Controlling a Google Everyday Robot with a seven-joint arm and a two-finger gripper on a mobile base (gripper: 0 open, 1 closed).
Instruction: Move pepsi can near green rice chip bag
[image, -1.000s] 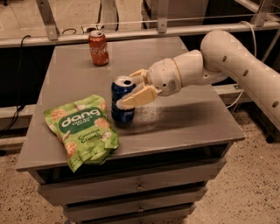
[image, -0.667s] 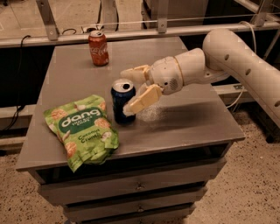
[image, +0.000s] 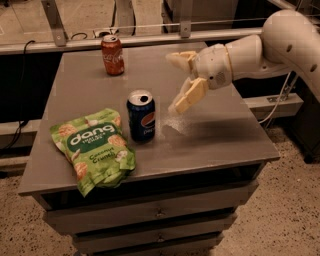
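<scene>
The dark blue pepsi can (image: 141, 116) stands upright on the grey table (image: 225, 130), just right of the green rice chip bag (image: 94, 149), close to its right edge. The bag lies flat at the table's front left. My gripper (image: 176, 82) is open and empty, its two cream fingers spread wide. It hovers above the table to the right of the can and apart from it.
A red-orange cola can (image: 112, 54) stands at the back left of the table. Drawers sit under the tabletop. A metal rail runs behind the table. My white arm (image: 280, 40) reaches in from the right.
My gripper has let go of the pepsi can and drawn back up and to the right. The can stays standing beside the bag.
</scene>
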